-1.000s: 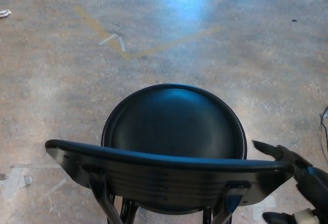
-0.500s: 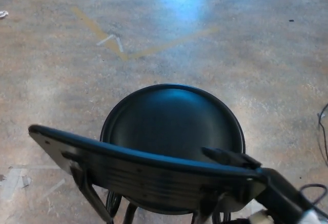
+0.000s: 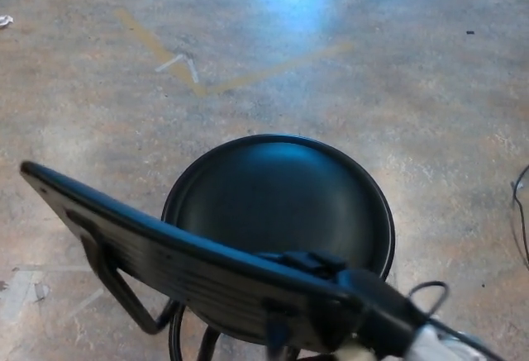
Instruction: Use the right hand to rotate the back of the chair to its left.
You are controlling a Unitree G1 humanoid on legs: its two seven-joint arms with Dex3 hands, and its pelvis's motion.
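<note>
The chair's backrest [image 3: 165, 254] slants across the round seat [image 3: 281, 204] because the right hand [image 3: 310, 266] (fingers hooked over its top edge) grips it to swing it.

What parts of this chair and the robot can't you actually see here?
- Chair legs: head view, mostly hidden beneath the backrest and seat, and cut off by the bottom edge.
- Right hand: fingers merge with the dark backrest, so the grip is unclear.
- Left hand: out of view.

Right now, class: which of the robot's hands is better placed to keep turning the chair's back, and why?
The right hand: it rests on the top edge of the chair back, above the round seat. The left hand is not in view.
</note>
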